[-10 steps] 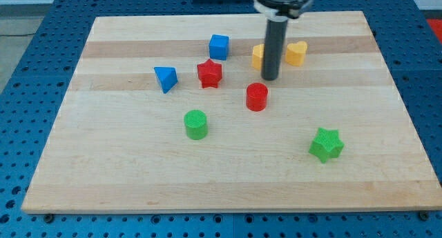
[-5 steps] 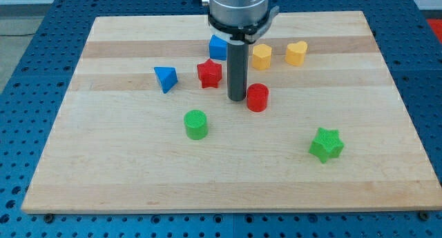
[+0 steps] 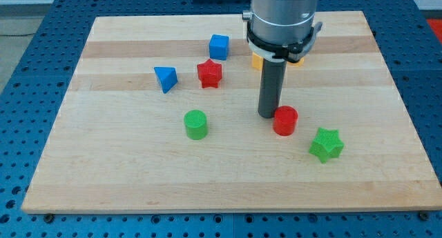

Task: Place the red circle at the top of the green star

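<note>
While touching red circle block [image 3: 285,121] from upper left, my tip [image 3: 268,114] should nudge gently toward green star block [image 3: 326,144]; no jaws fitted.

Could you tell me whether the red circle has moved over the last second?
Yes. The red circular block has slid toward the view's lower right, closer to the unmoved green star block, with my tip at its upper left.

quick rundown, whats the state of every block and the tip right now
my tip: on the board, touching the red circle's upper-left side
red circle: upright, up-left of the green star, apart from it
green star: flat, alone at the view's lower right
green circle: upright, alone
red star: flat, between the two blue blocks
blue cube: flat
blue triangle: flat
yellow blocks: mostly hidden behind the arm
</note>
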